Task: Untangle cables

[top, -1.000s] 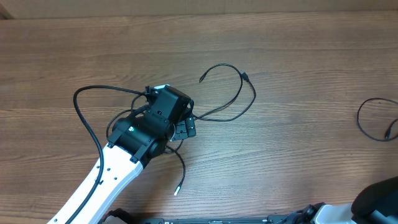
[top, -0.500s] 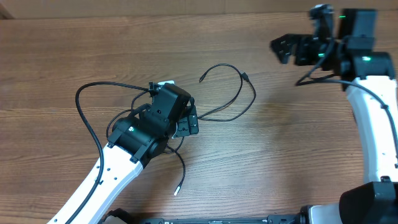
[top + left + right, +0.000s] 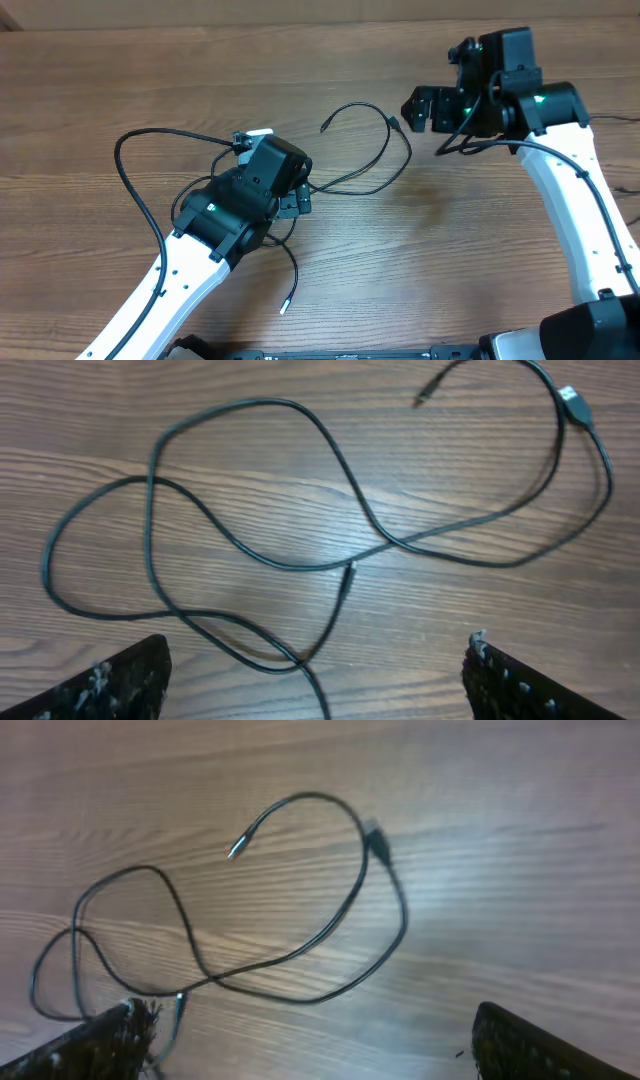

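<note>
Black cables (image 3: 400,542) lie crossed on wood. The left gripper (image 3: 300,203) and right gripper (image 3: 418,108) gape empty; pinching two strands at once could tighten the snarl.

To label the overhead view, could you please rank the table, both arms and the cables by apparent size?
1. Table, filling the frame.
2. Left arm and right arm: alike, and nearer the camera, so not ranked apart.
3. Cables: thin cords, least area, though their loops spread wide.
</note>
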